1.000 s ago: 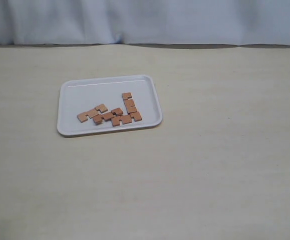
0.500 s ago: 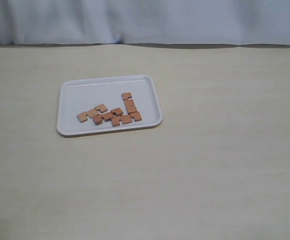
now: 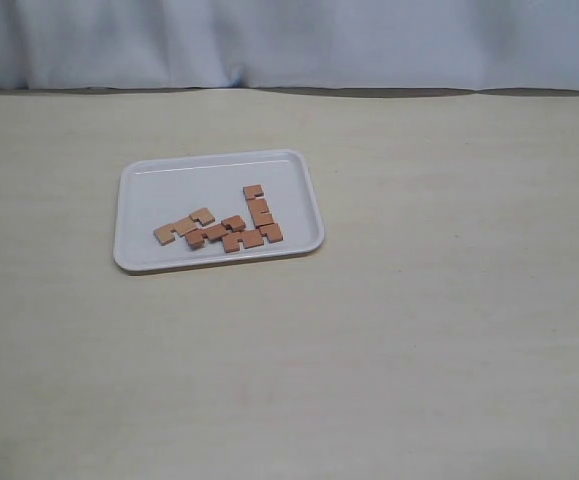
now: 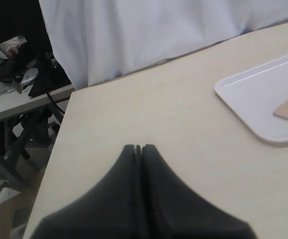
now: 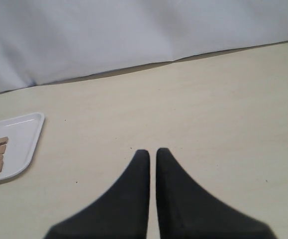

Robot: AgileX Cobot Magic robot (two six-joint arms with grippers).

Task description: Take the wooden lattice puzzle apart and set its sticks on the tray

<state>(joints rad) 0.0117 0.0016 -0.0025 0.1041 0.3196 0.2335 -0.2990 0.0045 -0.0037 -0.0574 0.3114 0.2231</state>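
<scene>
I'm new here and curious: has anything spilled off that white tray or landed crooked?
Nothing stands out. The sticks all lie flat inside the tray, none on the table. The left gripper and right gripper are shut and empty.

We saw a pale beige worktop (image 3: 419, 340) backed by a white draped fabric curtain (image 3: 299, 40), and a cluttered grey side table (image 4: 7, 103).

The flat white rectangular plastic tray (image 3: 169, 190) lies on the pale beige tabletop (image 3: 449, 330), left of centre in the exterior view. Four short reddish-brown notched wooden sticks (image 3: 233, 224) lie in its near half: three are strung left to right along the front rim, and one (image 3: 260, 208) runs back from their right end. A white cloth curtain (image 3: 289, 40) hangs behind the tabletop's far edge.
</scene>
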